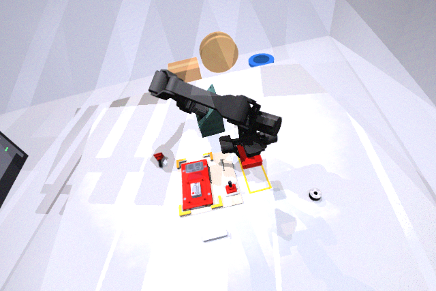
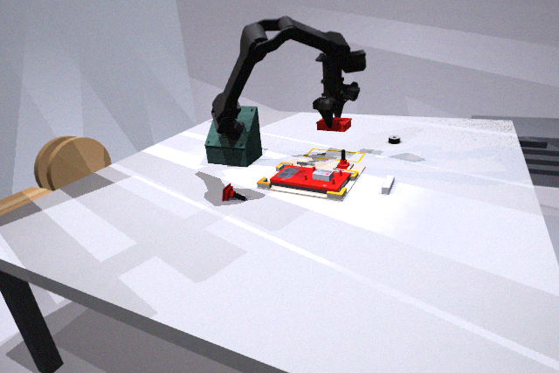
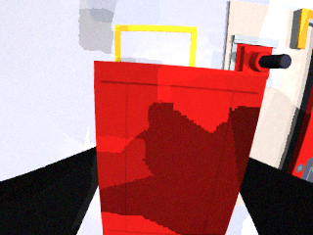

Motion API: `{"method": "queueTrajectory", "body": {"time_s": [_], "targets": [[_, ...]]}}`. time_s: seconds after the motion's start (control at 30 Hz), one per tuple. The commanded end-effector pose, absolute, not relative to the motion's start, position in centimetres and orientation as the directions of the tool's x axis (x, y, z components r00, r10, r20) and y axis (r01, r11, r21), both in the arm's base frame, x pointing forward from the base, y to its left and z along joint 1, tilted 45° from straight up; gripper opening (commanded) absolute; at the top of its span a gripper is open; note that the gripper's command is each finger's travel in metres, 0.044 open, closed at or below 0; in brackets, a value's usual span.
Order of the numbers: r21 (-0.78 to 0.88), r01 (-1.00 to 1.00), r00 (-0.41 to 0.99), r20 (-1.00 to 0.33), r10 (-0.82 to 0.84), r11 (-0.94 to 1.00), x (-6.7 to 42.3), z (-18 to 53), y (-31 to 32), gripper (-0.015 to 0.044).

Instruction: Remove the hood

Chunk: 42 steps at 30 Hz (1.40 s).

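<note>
The red hood [image 1: 251, 161] [image 2: 341, 125] [image 3: 181, 137] is held in the air, clear of the table. My gripper [image 2: 333, 124] [image 3: 170, 159] is shut on the hood, one finger on each side of it. The yellow outline of the marked area [image 1: 266, 176] [image 2: 356, 161] [image 3: 156, 29] lies on the table below the hood. The hood hides part of the outline in the top view and the wrist view. The red toy car body [image 1: 205, 199] [image 2: 295, 183] lies on its board between yellow corner brackets, with a grey block exposed on top.
A red piece with a black peg [image 1: 230, 187] [image 2: 342, 162] [image 3: 254, 59] stands on the board beside the marked area. Another red-and-black piece [image 1: 159, 157] [image 2: 229, 192] lies on the table. A white bar [image 1: 214, 236] [image 2: 388, 184] and a small wheel [image 1: 315, 194] [image 2: 394, 139] lie farther out.
</note>
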<state>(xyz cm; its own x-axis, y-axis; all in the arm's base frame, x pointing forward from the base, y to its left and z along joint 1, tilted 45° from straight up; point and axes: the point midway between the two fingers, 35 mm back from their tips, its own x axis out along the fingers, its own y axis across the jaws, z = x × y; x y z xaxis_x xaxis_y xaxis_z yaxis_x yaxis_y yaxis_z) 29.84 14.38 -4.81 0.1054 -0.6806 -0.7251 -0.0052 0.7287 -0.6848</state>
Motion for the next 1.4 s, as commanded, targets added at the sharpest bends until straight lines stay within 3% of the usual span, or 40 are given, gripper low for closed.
{"method": "queueTrajectory", "body": {"time_s": [0.0,1.37], "targets": [[-0.685,0.004,0.103,-0.724,-0.682,0.728,29.2,-5.7,15.1,0.0],[-0.685,0.004,0.103,-0.725,-0.681,0.729,29.7,-7.8,13.3,0.0]]}}
